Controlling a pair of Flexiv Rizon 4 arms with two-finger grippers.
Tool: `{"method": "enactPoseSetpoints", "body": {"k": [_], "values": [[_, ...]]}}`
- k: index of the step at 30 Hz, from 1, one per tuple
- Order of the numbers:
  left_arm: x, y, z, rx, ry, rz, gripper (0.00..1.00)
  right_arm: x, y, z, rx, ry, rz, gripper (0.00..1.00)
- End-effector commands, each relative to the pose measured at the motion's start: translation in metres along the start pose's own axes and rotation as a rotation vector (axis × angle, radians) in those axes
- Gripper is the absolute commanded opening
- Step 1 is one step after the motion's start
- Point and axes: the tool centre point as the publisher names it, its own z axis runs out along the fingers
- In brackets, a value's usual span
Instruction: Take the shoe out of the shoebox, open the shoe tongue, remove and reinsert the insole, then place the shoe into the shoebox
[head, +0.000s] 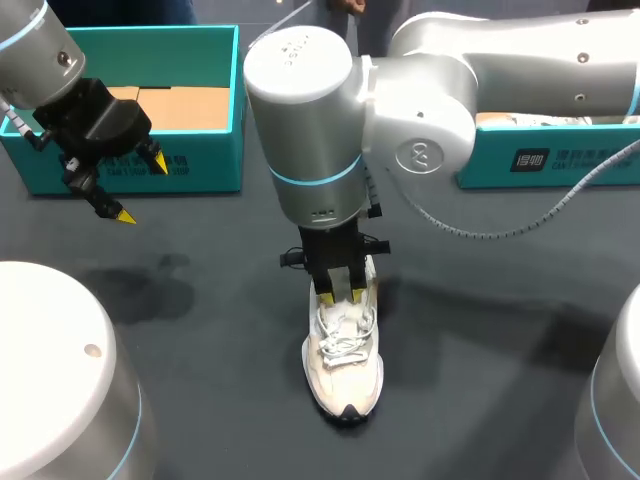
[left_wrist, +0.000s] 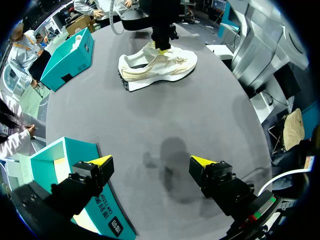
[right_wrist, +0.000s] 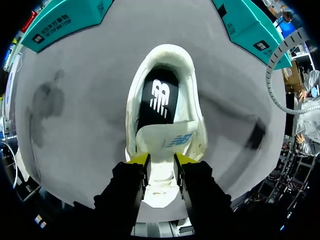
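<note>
The white shoe lies flat on the dark table, out of any box, sole down, its toe pointing toward the robot's side and its heel away. The right arm comes in over the shoe, and the right gripper stands straight down at the shoe's laced throat. Its fingers are set narrow, one on each side of the tongue, and they are still closing on it. The tongue is lifted clear of the opening. Past it, inside the shoe toward the heel, the black insole lies in place with a white mark on it. The left gripper hangs well apart from the shoe, off to its left and farther back. Its fingers are spread wide with nothing between them. Just beside it sits the open teal shoebox, brown card showing inside. A second teal box stands beyond the shoe on the right side.
</note>
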Motion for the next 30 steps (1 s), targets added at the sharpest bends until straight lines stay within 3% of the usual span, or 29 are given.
{"method": "enactPoseSetpoints", "body": {"k": [1,12,20,30], "values": [[0.001,0.000,-0.001,-0.003,-0.001,0.000,1.00,-0.003,0.005,0.006,-0.002,0.004,0.009,0.25],[0.001,0.000,-0.001,-0.003,-0.001,0.000,1.00,0.003,0.016,0.016,-0.014,0.008,-0.012,0.23],[0.001,0.000,-0.001,-0.003,-0.001,0.000,1.00,-0.003,0.007,-0.003,-0.055,-0.030,-0.027,0.25],[0.001,0.000,-0.001,-0.003,-0.001,0.000,1.00,-0.007,0.020,0.023,-0.038,0.031,-0.072,0.26]]}}
